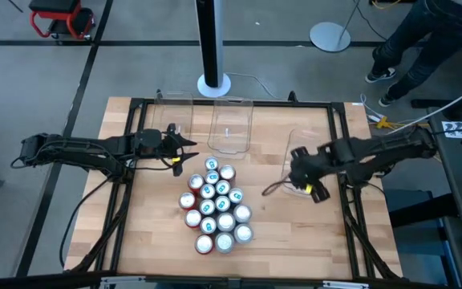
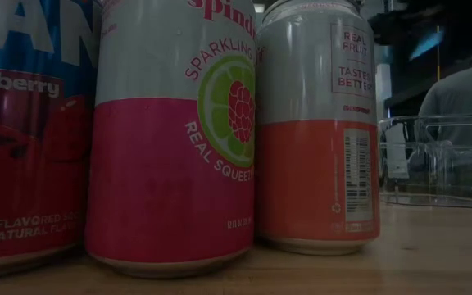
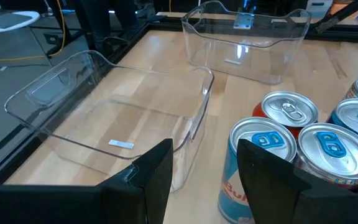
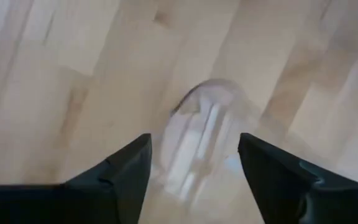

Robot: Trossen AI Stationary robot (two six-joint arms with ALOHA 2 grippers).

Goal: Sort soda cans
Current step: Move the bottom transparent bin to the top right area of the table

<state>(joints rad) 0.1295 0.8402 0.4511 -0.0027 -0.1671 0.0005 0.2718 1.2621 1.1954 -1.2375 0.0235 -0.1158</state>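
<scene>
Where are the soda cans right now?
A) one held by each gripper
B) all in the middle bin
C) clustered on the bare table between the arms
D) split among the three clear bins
C: the soda cans stand in one tight cluster on the wood, and the clear bins hold none.

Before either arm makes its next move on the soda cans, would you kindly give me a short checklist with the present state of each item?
1. Left end effector open, nothing between its fingers: ok.
2. Left end effector lined up beside the nearest blue silver-topped soda can: ok, can not yet between the fingers.
3. Clustered red, blue and silver soda cans upright at table centre: ok.
4. Three clear rectangular plastic bins contain no cans: ok for two; right one cannot tell.
5. Right end effector open, holding nothing: ok.
6. Right end effector's position over the right clear bin: cannot tell exactly.
</scene>
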